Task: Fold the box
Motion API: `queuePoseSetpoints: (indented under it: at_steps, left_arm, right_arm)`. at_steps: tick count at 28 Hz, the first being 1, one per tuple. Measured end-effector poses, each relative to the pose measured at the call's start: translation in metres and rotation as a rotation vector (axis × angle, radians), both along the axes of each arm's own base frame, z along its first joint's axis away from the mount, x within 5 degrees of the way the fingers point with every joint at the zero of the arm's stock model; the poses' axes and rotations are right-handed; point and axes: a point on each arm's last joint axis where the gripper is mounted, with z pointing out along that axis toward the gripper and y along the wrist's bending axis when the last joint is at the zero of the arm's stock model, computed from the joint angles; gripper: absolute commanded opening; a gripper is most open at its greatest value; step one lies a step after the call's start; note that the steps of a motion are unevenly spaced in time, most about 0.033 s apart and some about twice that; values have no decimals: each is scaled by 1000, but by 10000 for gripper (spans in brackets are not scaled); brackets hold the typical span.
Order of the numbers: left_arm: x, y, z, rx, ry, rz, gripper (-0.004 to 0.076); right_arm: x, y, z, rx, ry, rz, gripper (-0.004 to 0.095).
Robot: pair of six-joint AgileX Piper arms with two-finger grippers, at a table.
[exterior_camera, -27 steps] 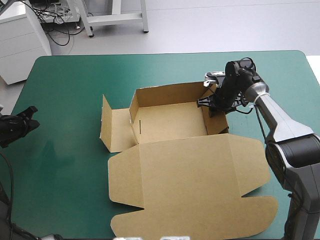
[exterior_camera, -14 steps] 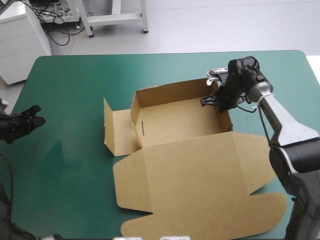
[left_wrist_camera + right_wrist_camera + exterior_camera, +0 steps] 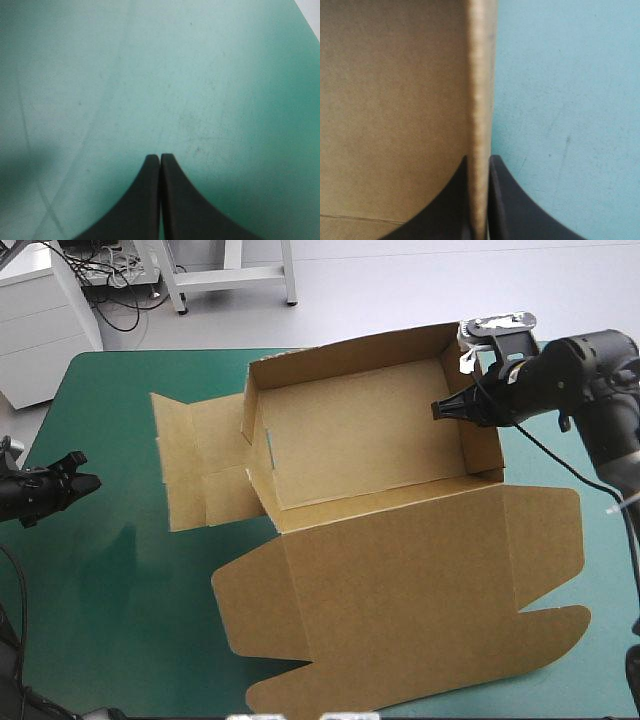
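The brown box [image 3: 360, 440] is an open tray with back and side walls raised, tilted up off the table. Its wide lid [image 3: 400, 590] slopes down toward the table's front. A creased side flap [image 3: 195, 465] spreads out on its left. My right gripper [image 3: 452, 408] is shut on the tray's right wall near its middle. In the right wrist view the wall's edge [image 3: 480, 90] runs straight up from between the right gripper's [image 3: 479, 161] fingers. My left gripper [image 3: 88, 480] is shut and holds nothing at the table's left edge, pointing toward the box. In its own view, the left gripper [image 3: 160, 157] has only cover ahead.
Teal-green cover [image 3: 120, 570] stretches between the left gripper and the box's flap. The lid's rounded lobes [image 3: 560, 625] reach close to the table's front and right edges. A strip of cover [image 3: 560, 455] shows to the right of the held wall.
The right gripper has risen and moved right with the box's right wall, lifting and tilting the tray. The left flap has swung outward. The left gripper has crept slightly toward the box.
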Motion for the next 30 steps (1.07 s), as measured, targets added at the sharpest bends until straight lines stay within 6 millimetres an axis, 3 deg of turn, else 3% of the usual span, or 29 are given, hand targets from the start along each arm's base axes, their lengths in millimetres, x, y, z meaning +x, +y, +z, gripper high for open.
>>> queuePoseSetpoints:
  at_steps: [5,8,13,15,21,27,30]
  left_arm:
    - [1,-2,2,-2,-39,-32,40]
    - [3,-4,6,-15,-85,-59,181]
    - [3,-6,8,-26,-108,-76,501]
    - [3,-7,8,-31,-107,-79,570]
    - [4,-22,9,-74,-95,-174,578]
    - [13,-66,10,-120,-82,-354,578]
    - [19,-102,11,-133,-79,-474,578]
  right_arm:
    - [-33,-5,28,60,-83,23,-4]
    - [-42,-7,35,70,-109,25,-4]
    - [-43,-8,36,70,-112,24,-4]
    - [-43,-8,36,71,-112,25,-4]
    - [-45,-4,36,110,-103,44,-4]
    - [-42,4,36,161,-106,102,-4]
    - [-27,7,29,151,-111,101,-4]
